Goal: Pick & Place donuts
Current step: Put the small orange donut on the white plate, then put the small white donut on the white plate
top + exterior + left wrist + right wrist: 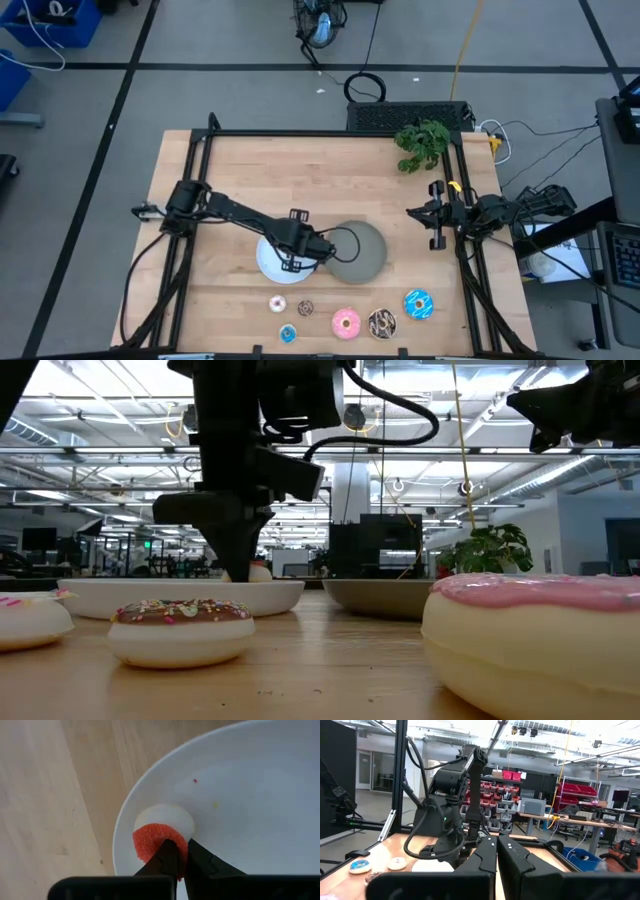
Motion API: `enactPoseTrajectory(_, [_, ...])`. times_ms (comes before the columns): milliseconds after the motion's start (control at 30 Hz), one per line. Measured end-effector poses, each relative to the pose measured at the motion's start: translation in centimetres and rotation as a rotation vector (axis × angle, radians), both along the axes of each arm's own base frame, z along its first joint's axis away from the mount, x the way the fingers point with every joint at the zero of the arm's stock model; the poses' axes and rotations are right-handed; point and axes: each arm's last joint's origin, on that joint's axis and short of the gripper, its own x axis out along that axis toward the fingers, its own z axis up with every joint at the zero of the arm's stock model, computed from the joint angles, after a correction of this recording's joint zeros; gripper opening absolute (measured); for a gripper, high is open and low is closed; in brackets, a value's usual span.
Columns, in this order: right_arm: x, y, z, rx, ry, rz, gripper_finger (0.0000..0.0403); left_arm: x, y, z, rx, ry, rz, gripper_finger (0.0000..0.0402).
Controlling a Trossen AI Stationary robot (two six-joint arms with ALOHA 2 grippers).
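**Red donut pinched over the white plate, six more waiting along the near edge**

The left end effector (177, 865) is down inside the round white plate (260, 805), its two dark fingers pinching the tiny red-topped ring donut (159, 834) close to the plate's rim. The donut sits low against the plate's surface, which suggests a placement in hand rather than a pick; whether it already rests on the plate cannot be told. Coming in low keeps the small ring from rolling once it is let go.

The round grey plate (368, 252) lies touching the white one on its right, with nothing visible in it. The remaining donuts form a loose row near the table's front edge: the tiny white-pink donut (277, 304), the tiny dark brown donut (306, 308) and the tiny blue donut (288, 334) on the left, then the larger pink donut (346, 322), the chocolate sprinkled donut (381, 322) and the blue sprinkled donut (418, 303) to the right. All are well apart from the plates, so most of the task is judged still to do.

The right end effector (496, 851) waits near the table's right edge, fingers pressed together, holding nothing.

The pale wooden table (240, 170) sits in a dark metal frame, with a green leafy plant (422, 142) at its far right corner. Beyond lies an open workshop with shelving, benches and ceiling lights.
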Motion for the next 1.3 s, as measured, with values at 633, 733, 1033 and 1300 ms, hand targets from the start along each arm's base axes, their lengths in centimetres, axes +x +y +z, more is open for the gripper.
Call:
enactPoseTrajectory(633, [0.0,0.0,0.1,0.003,-0.014,0.0,0.0004,-0.1,-0.6,-0.5,-0.047,0.024,0.071,0.025])
enactPoseTrajectory(733, [0.0,0.0,0.1,0.003,-0.014,-0.001,0.0004,-0.1,-0.6,-0.2,-0.046,0.029,0.07,0.0277])
enactPoseTrajectory(1033, [0.0,0.0,0.1,0.003,-0.013,0.0,0.0004,0.3,-2.0,4.4,-0.003,0.077,0.038,0.0294])
enactPoseTrajectory(1300, [0.0,0.0,0.1,0.003,-0.013,0.0,0.0004,-0.1,-3.8,12.0,0.059,0.018,0.067,0.0294])
